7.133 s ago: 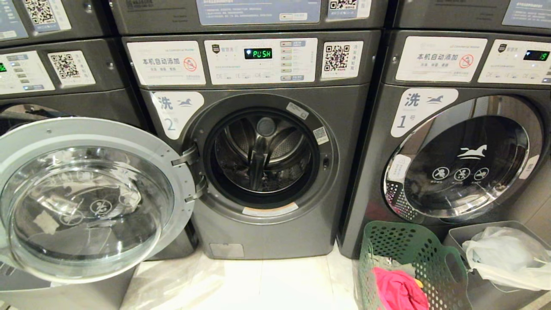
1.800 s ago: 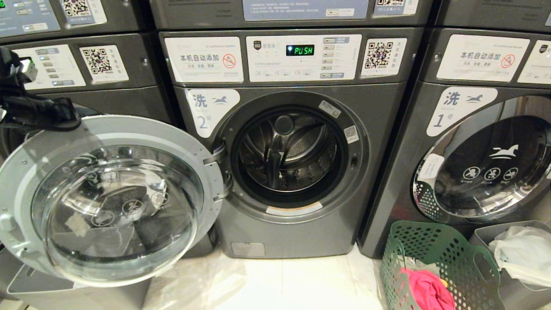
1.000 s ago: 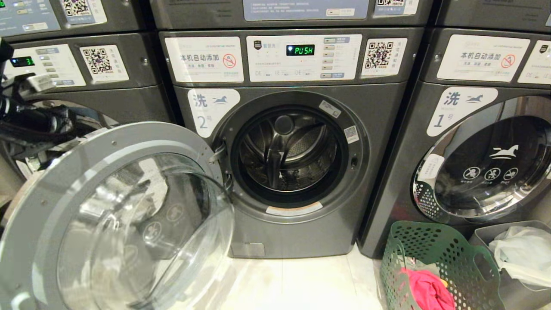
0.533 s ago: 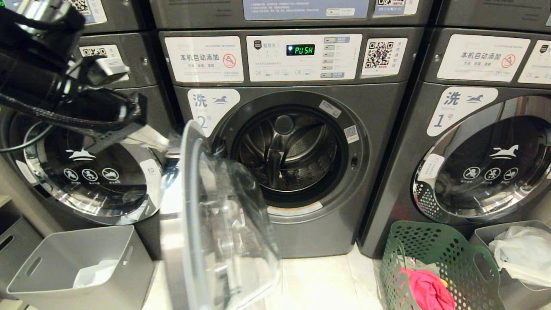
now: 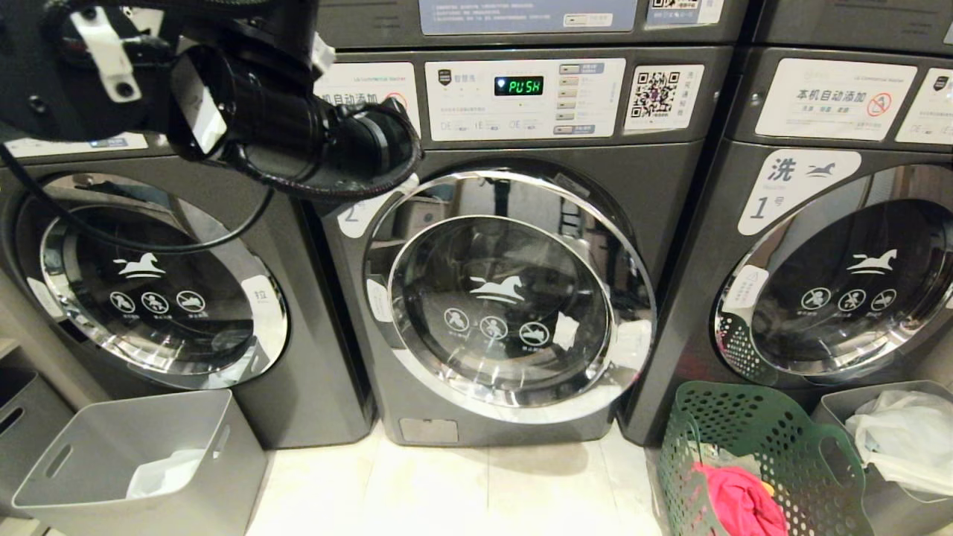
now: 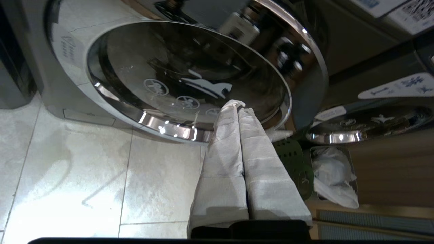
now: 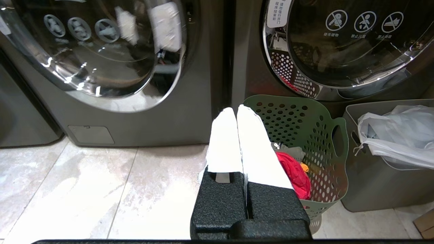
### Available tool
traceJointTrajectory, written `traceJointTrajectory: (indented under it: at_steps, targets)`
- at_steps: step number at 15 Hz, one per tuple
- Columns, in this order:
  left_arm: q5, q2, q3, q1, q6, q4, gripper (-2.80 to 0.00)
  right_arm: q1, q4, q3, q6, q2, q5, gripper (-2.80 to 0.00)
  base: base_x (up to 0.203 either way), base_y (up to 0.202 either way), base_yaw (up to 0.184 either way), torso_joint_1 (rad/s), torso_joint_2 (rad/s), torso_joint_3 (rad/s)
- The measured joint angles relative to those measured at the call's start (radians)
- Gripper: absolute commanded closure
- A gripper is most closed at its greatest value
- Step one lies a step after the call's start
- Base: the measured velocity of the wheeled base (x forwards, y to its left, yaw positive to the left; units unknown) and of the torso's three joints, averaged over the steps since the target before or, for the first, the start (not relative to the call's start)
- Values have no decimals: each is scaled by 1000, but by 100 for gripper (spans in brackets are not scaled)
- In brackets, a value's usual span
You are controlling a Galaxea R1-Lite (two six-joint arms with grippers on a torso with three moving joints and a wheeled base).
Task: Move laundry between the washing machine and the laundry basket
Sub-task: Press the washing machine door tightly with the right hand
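Observation:
The middle washing machine (image 5: 521,171) has its round glass door (image 5: 514,305) nearly closed, still slightly ajar. My left arm (image 5: 298,126) reaches across from the upper left to the door's upper left rim. In the left wrist view my left gripper (image 6: 237,105) is shut and empty, its white-wrapped tips close to the door glass (image 6: 169,67). The green perforated laundry basket (image 5: 752,417) stands on the floor at the lower right with a red garment (image 5: 737,499) inside. My right gripper (image 7: 235,111) is shut and empty, low over the floor beside the basket (image 7: 305,108) and the red garment (image 7: 295,173).
Closed washers stand on both sides, one on the left (image 5: 149,290) and one on the right (image 5: 841,290). A grey bin (image 5: 134,454) stands on the floor at the lower left. Another grey bin with a white plastic bag (image 5: 893,439) stands right of the basket. Pale floor tiles (image 5: 461,491) lie before the machines.
The middle washer's door has swung from wide open on the left to nearly closed. My left arm swept rightward with it, from the left edge to the door's upper rim.

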Motion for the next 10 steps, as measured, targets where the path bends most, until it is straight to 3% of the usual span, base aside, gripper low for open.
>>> traceJointTrajectory:
  at_steps: [5,8,10]
  targets:
    - [122,-216,89,31,38,52,0,0,0,0,-2,0,1,0,0,0,0,0,0,0]
    - [144,-389,270,117,108,60,0,0,0,0,-11,0,5,0,0,0,0,0,0,0]
    - [148,-513,390,160,136,64,0,1,5,-2,-67,1,27,0,0,0,0,0,0,0]
